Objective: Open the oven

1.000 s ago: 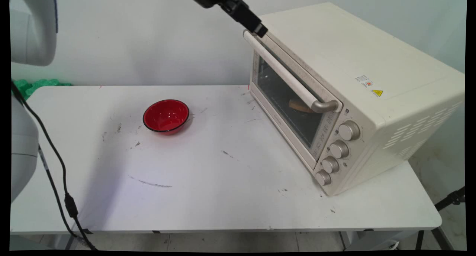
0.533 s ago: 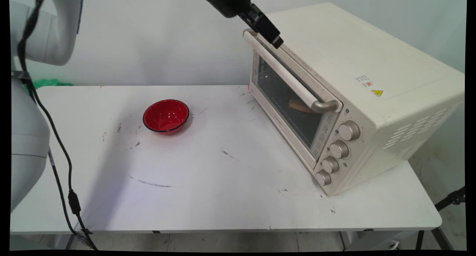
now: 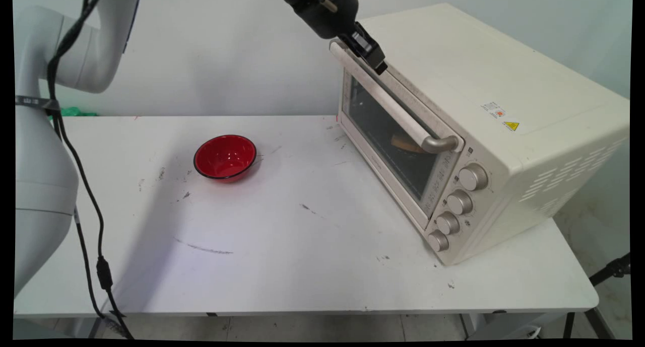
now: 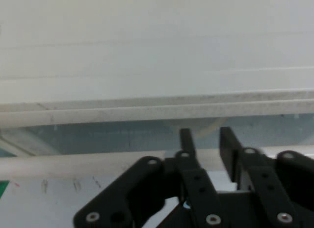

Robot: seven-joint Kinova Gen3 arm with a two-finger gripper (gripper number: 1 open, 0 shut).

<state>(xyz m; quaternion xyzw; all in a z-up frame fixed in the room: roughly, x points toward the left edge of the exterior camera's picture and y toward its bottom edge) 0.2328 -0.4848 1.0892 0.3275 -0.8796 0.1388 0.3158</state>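
Main view: gripper at twelve o'clock (fingers slightly parted, holding nothing) over oven handle.

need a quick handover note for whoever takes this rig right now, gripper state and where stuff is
Gripper: the black two-finger gripper is open, fingers at the far end of the cream toaster oven's white bar handle, no grip shown.
Things: cream toaster oven on the table's right side, glass door shut, something tan inside. Round red bowl sits apart on the white table, empty.
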